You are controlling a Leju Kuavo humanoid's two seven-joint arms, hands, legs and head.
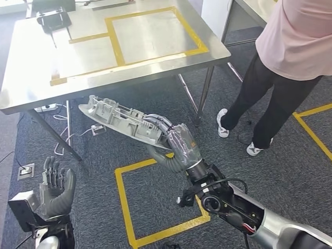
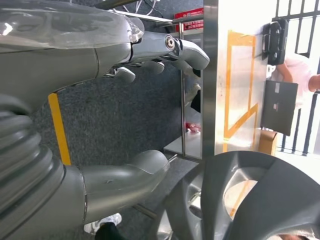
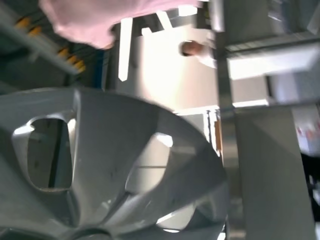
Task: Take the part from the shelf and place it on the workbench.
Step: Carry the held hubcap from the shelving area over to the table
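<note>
The part is a grey plastic wheel cover (image 1: 117,120) with ribs on its upper side, held steeply tilted in the air just in front of the steel workbench (image 1: 35,78). My right hand (image 1: 178,148) grips its near right rim. The cover's spoked face (image 3: 113,165) shows close up in the right wrist view, and its edge (image 2: 256,195) shows in the left wrist view. My left hand (image 1: 56,187) hangs low at the left with fingers spread, holding nothing; its thumb and fingers (image 2: 113,180) are apart.
Yellow tape marks a rectangle (image 1: 152,33) on the workbench top. A dark device (image 1: 53,21) lies at its far left. A person in a pink top and black trousers (image 1: 281,67) stands at the right. A yellow taped square (image 1: 156,202) lies on the grey carpet.
</note>
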